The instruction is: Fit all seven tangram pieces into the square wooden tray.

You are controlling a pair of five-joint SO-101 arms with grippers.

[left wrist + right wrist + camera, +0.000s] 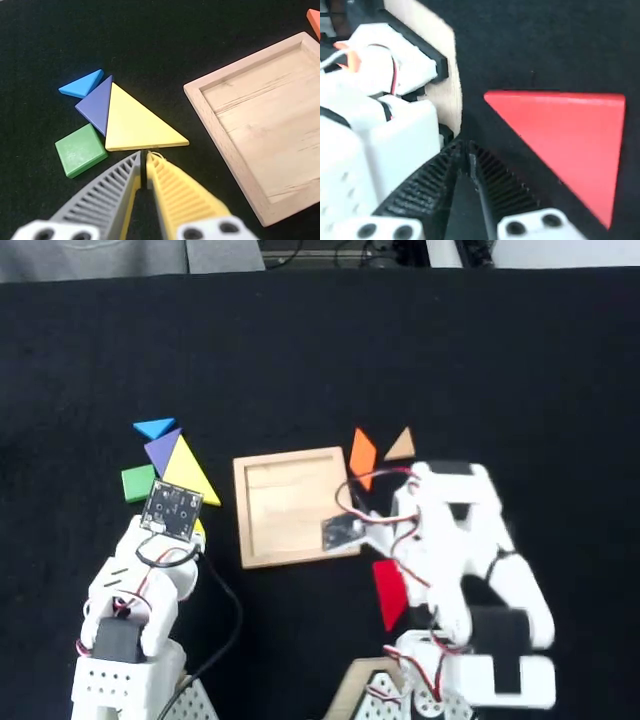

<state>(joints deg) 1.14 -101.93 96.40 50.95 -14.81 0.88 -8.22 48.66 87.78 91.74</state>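
The black table (500, 360) carried the square wooden tray (242, 515) between the two arms. The big yellow triangle (132, 125) lay outside the tray, on the left arm's side. The left gripper (145, 167) stood just beside one of its short edges, its fingers pressed together and holding nothing. The red triangle (570, 135) lay on the cloth near the right gripper (469, 157), which was also closed on nothing. The purple piece (97, 105) touched the yellow triangle, and the green square (80, 150) and the blue triangle (82, 84) lay just beside the purple piece. An orange piece (362, 455) and a tan triangle (401, 445) lay near the tray's far right corner.

The wooden tray (290, 505) lay mid-table. The blue triangle (153, 427), purple piece (162, 449), yellow triangle (186, 475) and green square (138, 483) clustered toward the left edge. The orange piece (362, 455) and tan triangle (401, 446) lay beyond the tray's right corner, and the red triangle (390, 592) nearer the front edge.
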